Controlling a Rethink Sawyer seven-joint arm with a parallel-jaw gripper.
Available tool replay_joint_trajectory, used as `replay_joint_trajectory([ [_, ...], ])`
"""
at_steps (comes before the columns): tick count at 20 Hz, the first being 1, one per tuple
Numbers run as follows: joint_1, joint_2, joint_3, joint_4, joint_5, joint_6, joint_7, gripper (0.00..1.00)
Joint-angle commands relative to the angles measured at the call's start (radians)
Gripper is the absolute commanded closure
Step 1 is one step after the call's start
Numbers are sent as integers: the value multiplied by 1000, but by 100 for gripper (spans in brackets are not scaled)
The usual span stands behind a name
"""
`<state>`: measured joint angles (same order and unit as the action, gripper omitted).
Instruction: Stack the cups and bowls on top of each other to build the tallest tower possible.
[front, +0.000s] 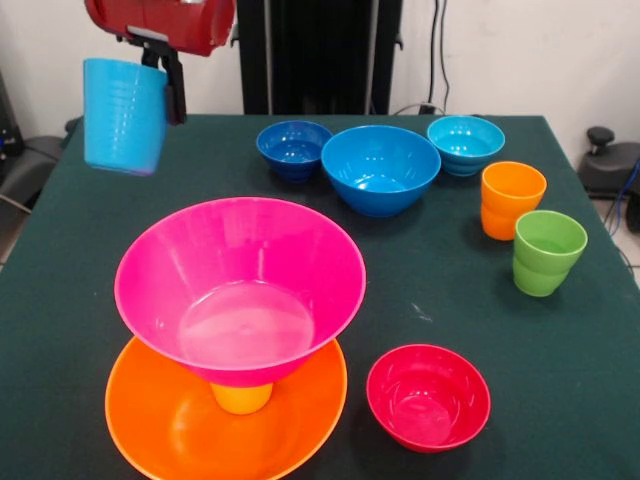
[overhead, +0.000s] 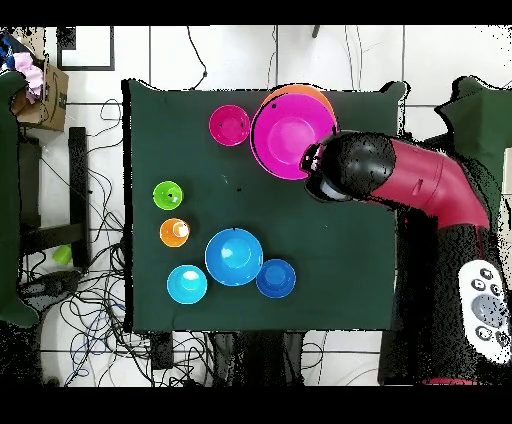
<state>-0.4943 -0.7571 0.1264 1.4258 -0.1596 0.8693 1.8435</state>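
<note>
My gripper (front: 150, 92) is shut on the light-blue cup (front: 122, 115) and holds it upright in the air at the far left, above and behind the tower. One black finger (front: 176, 92) shows on the cup's side. The tower stands at the front: the large orange bowl (front: 170, 425), the yellow cup (front: 241, 398) in it, and the large pink bowl (front: 240, 285) on top. In the overhead view my arm (overhead: 400, 175) reaches beside the pink bowl (overhead: 290, 135) and hides the held cup.
The small red bowl (front: 428, 396) sits right of the tower. The small dark blue bowl (front: 293, 148), medium blue bowl (front: 380, 168) and small cyan bowl (front: 466, 143) line the back. The orange cup (front: 512, 200) and green cup (front: 547, 252) stand at the right.
</note>
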Motion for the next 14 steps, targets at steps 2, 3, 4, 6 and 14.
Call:
replay_joint_trajectory([
  [2,1,115,102,-30,-119,-47,-184,100],
  [3,6,124,101,-37,-121,-54,-174,100],
  [4,9,131,101,-40,-122,-59,-169,100],
  [6,16,147,97,-55,-130,-68,-157,100],
  [14,14,150,106,-60,-138,-63,-146,100],
])
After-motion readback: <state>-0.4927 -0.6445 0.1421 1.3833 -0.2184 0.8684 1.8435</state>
